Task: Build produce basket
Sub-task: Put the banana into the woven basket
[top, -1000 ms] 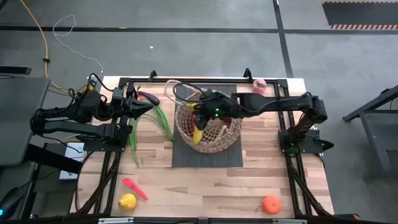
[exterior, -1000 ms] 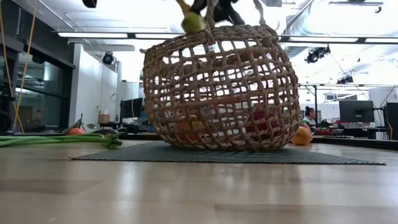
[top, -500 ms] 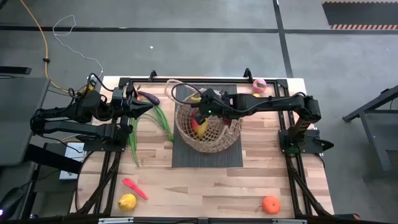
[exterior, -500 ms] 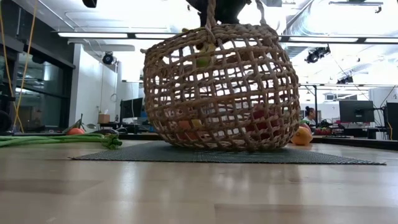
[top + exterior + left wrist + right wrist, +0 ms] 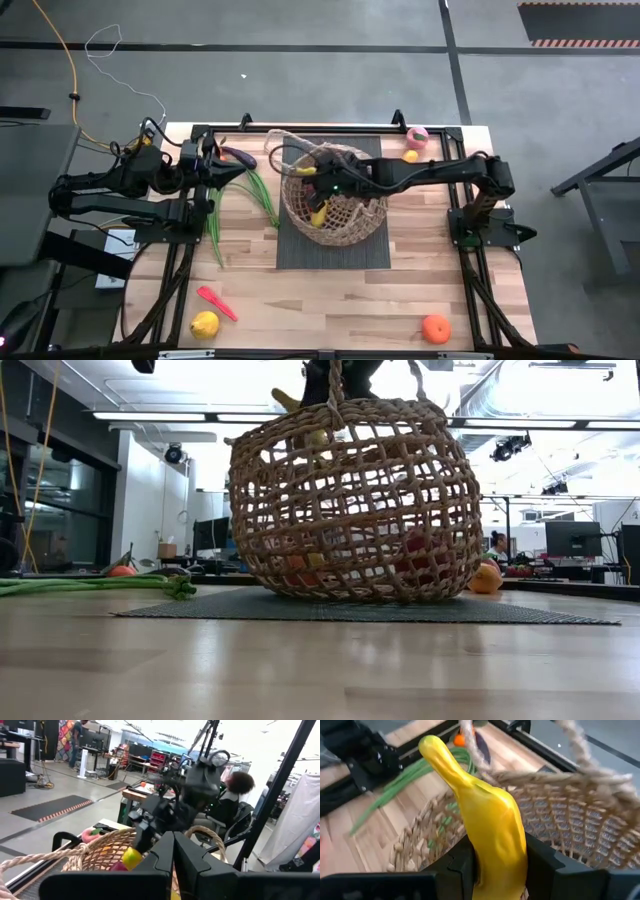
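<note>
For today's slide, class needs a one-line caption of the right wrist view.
Right gripper holds a yellow squash above the open-weave basket, green bean stalks lying on the wooden table beyond.

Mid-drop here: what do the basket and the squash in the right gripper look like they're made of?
The basket looks like tan woven rope or wicker: open lattice with twisted strands and loop handles. The squash, clamped in the right gripper over the basket, looks like smooth moulded plastic or rubber: uniform yellow with a soft sheen and no blemishes, so probably a toy.
</note>
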You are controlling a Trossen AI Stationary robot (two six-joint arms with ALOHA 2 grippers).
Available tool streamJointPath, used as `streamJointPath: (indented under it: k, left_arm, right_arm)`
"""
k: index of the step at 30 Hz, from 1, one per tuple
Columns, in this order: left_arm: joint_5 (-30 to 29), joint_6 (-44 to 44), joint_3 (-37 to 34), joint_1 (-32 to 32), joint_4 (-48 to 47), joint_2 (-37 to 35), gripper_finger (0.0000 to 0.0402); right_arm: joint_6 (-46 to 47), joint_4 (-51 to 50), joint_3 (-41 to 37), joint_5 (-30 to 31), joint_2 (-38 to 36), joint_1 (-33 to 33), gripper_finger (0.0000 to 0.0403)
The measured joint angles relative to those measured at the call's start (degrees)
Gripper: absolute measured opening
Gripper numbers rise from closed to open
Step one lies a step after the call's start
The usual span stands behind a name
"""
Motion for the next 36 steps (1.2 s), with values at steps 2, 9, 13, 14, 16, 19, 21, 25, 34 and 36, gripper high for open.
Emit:
streamJointPath:
  k: [2,9,13,14,16,19,21,25,34,36]
  left_arm:
    - [-0.07,0.00,0.00,0.01,0.00,0.02,0.0000]
    - [-0.12,0.00,0.00,0.00,0.01,0.02,0.0000]
    - [-0.16,-0.02,0.00,0.01,0.02,0.02,0.0000]
    - [-0.23,0.00,0.00,0.01,0.00,0.02,0.0000]
    - [-0.64,-0.02,0.00,0.04,0.01,0.02,0.0000]
    - [-1.25,0.00,0.00,0.06,0.00,0.02,0.0000]
    - [-1.37,0.00,0.00,0.06,0.00,0.02,0.0000]
    - [-1.76,0.02,0.00,0.06,-0.05,0.02,0.0000]
    - [-2.63,0.00,0.00,0.06,-0.11,0.02,0.0000]
    - [-2.63,0.00,0.00,0.06,-0.11,0.02,0.0000]
  right_arm:
    - [1.01,-0.19,0.01,-0.17,1.22,0.32,0.0115]
    - [4.18,-1.61,0.02,-4.06,4.46,0.37,0.0115]
    - [8.58,-4.64,0.02,-6.31,5.23,-0.58,0.0115]
    - [10.20,-5.49,0.02,-6.66,5.29,-0.92,0.0115]
    - [13.66,-8.14,0.02,-6.82,5.51,-1.69,0.0115]
    - [17.47,-12.55,0.02,-6.86,5.51,-3.16,0.0115]
    - [19.13,-15.75,-0.04,-6.86,5.51,-4.21,0.0115]
    - [19.61,-18.88,-0.09,-6.45,5.51,-5.82,0.0115]
    - [18.72,-19.77,-0.12,-9.14,8.49,-7.06,0.0115]
    - [18.61,-19.24,-0.13,-9.84,10.10,-7.06,0.0115]
